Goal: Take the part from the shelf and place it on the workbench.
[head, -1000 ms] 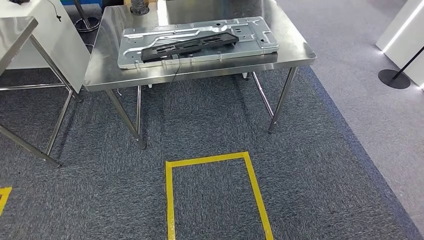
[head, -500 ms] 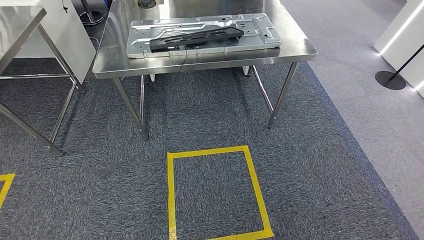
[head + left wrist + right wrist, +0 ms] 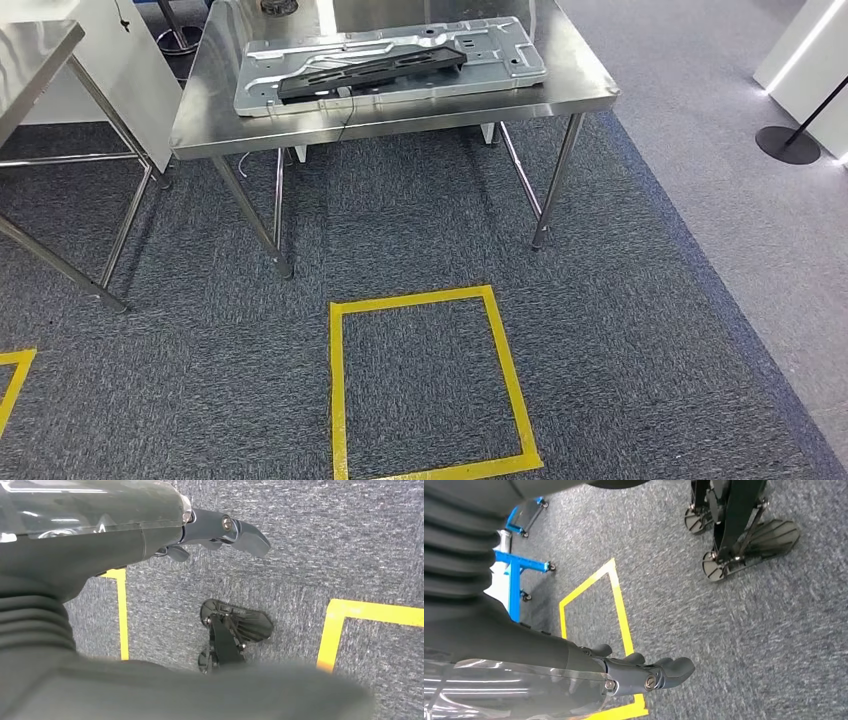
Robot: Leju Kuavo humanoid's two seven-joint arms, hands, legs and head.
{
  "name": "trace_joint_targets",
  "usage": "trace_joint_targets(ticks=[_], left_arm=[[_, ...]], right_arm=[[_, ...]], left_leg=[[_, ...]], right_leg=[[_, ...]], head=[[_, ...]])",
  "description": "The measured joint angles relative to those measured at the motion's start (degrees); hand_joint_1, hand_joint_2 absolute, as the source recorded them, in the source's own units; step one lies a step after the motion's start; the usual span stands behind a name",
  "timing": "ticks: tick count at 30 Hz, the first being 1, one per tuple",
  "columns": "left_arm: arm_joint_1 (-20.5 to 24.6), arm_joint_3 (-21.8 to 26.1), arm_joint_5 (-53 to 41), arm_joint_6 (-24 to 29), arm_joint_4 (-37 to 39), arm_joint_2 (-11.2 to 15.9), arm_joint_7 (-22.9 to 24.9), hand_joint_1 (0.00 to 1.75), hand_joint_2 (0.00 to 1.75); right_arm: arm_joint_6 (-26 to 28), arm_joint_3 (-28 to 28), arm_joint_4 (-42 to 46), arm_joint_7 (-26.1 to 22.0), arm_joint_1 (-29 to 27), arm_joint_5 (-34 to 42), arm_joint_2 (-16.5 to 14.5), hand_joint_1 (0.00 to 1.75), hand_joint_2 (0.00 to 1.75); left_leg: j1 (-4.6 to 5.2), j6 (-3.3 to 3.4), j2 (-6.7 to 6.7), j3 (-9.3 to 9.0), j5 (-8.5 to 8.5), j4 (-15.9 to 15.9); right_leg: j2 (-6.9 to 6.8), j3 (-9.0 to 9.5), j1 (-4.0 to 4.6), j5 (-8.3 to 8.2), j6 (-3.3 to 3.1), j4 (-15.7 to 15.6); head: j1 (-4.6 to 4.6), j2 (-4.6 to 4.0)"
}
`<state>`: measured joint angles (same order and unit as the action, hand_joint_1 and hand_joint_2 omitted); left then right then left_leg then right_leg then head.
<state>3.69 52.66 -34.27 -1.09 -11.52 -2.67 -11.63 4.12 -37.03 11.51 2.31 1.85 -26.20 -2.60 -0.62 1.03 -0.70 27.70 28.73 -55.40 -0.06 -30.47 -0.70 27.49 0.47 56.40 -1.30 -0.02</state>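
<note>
Head view, table: A shiny metal table (image 3: 200, 125) is standing ahead of the robot on the grey carpet (image 3: 620, 330).
Head view, part: A big flat metal plate (image 3: 500, 60) is lying on the table, and a long black part (image 3: 370, 70) is lying on top of it. It is hard to say if this is the task's part.
Head view, floor mark: A yellow tape box (image 3: 335, 400) is sitting on the carpet between the robot and the table.
Head view, how far along: No shelf is showing here. It looks as if the robot is walking with nothing to carry, so either the part is already down or the fetching is not yet begun; the pictures are not settling which.
Left wrist view, hand: The left hand (image 3: 220, 532) is hanging over the carpet. Its fingers are loosely bent and apart, it is holding nothing and touching nothing.
Left wrist view, floor: Yellow tape lines (image 3: 122, 615) are running under it.
Right wrist view, hand: The right hand (image 3: 644, 672) is hanging low over the carpet too. Its fingers are lying side by side, gently bent, with nothing in them.
Right wrist view, floor: A corner of yellow tape (image 3: 616, 600) and a blue frame on wheels (image 3: 516, 565) are sitting nearby.
</note>
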Motion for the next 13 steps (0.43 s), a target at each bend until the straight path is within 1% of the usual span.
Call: trace_joint_targets(ticks=[1,2,5,6,7,11,13], left_arm=[[0.0,0.02,0.01,0.03,0.0,0.01,-0.01,0.0,1.75],[-0.01,0.04,0.02,0.05,-0.01,0.01,-0.03,0.0,1.75],[-0.02,0.11,0.04,0.07,0.0,0.01,-0.11,0.0,1.75],[-0.02,0.14,0.05,0.07,0.0,0.01,-0.15,0.0,1.75],[-0.02,0.17,0.07,0.07,0.0,0.01,-0.2,0.0,1.75],[-0.02,0.3,0.15,0.24,0.0,0.01,-0.4,0.0,1.75],[-0.02,0.35,0.25,0.3,0.0,0.01,-0.42,0.0,1.75]], right_arm=[[0.12,-0.04,0.01,0.13,0.01,-0.12,0.0,0.0,0.44],[0.18,-0.13,0.01,0.05,0.01,-0.22,0.0,0.0,0.0],[0.18,-0.39,0.01,-0.63,0.02,-0.36,0.0,0.0,0.0],[0.07,-0.42,0.01,-0.87,0.02,-0.38,0.01,0.0,0.0],[-0.06,-0.45,0.01,-1.09,0.02,-0.39,0.01,0.0,0.0],[-0.26,-0.67,0.01,-1.5,0.04,-0.4,0.02,0.0,1.75],[-0.27,-0.77,0.01,-1.46,0.04,-0.43,0.02,0.0,1.75]], left_leg=[[-0.07,-0.2,0.0,0.01,-0.07,0.02],[-0.13,-0.55,0.0,0.02,-0.13,0.05],[-0.33,-1.95,0.01,0.07,-0.22,0.1],[-0.37,-2.21,0.01,0.09,-0.24,0.09],[-0.38,-2.29,0.01,0.11,-0.26,0.08],[-0.37,-2.34,0.01,0.26,-0.29,-0.11],[-0.37,-2.34,0.01,0.33,-0.29,-0.2]], right_leg=[[-0.02,-0.03,0.08,0.0,-0.09,0.06],[-0.03,-0.07,0.14,0.01,-0.15,0.13],[-0.04,-0.19,0.26,0.03,-0.2,0.37],[-0.04,-0.21,0.28,0.03,-0.21,0.41],[-0.04,-0.22,0.28,0.01,-0.22,0.42],[-0.04,-0.22,0.27,-0.07,-0.16,0.42],[-0.04,-0.23,0.27,-0.11,-0.11,0.42]], head=[[-0.01,0.0],[-0.01,0.0],[-0.01,0.0],[-0.01,0.0],[0.0,0.0],[0.01,0.0],[0.0,0.0]])
